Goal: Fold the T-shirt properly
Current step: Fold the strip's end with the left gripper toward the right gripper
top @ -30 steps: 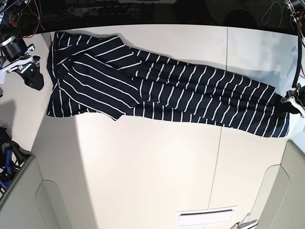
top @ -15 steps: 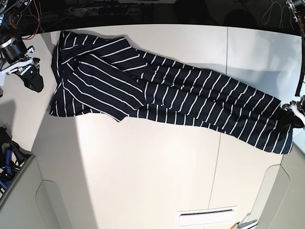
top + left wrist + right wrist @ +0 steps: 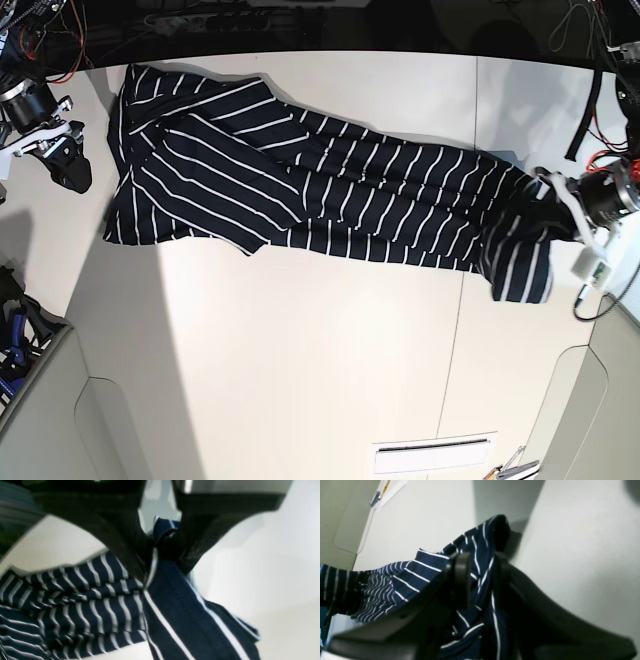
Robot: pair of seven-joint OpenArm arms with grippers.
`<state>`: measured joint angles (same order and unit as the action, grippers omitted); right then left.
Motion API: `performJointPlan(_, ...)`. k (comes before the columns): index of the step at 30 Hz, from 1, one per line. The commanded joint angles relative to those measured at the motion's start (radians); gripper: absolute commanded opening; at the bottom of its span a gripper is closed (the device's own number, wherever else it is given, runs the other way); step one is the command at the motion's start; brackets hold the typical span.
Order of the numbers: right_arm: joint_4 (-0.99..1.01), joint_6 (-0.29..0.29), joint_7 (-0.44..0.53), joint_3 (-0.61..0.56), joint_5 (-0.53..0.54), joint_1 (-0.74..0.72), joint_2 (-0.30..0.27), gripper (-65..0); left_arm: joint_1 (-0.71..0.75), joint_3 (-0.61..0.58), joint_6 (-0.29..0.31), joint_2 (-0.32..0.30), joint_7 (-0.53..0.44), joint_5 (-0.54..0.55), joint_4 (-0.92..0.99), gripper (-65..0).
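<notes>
The T-shirt [image 3: 330,190] lies as a long band across the counter [image 3: 300,340]. The right end effector [image 3: 481,580] is half-closed with nothing between its fingers. The left end effector [image 3: 152,555] is clamped tight on the raised hem. The crosswise fold seems to be starting, so the hem should next go toward the collar.

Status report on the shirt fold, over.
Left claw shut on T-shirt hem, that end bunched. Right claw: nothing between fingers, part open. T-shirt stretched long across table, unfinished. Nothing in the way.
</notes>
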<state>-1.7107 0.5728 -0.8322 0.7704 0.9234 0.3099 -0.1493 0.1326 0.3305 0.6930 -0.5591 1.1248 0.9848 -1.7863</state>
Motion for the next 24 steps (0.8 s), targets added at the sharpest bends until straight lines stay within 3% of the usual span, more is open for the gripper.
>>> performJointPlan(1,-0.017,0.011,0.02,0.007,0.019,-0.002,-0.014,-48.6,-0.014,-0.01,0.005,-0.011,-0.023,0.02,-0.019,-65.0)
performJointPlan(12,-0.017,0.011,0.02,0.007,0.012,-0.002,-0.014,-47.6,-0.016,-0.199,0.005,0.077,-0.03,0.022,-0.019,-65.0)
performJointPlan(18,-0.017,0.011,0.022,0.007,-0.015,-0.002,-0.014,-23.6,-0.022,-0.218,0.005,0.141,-0.037,0.065,-0.019,-65.0)
performJointPlan(24,-0.016,0.011,0.027,0.006,-0.045,-0.002,-0.016,-22.5,-0.022,-0.218,0.005,0.203,-0.036,0.089,-0.019,-63.7)
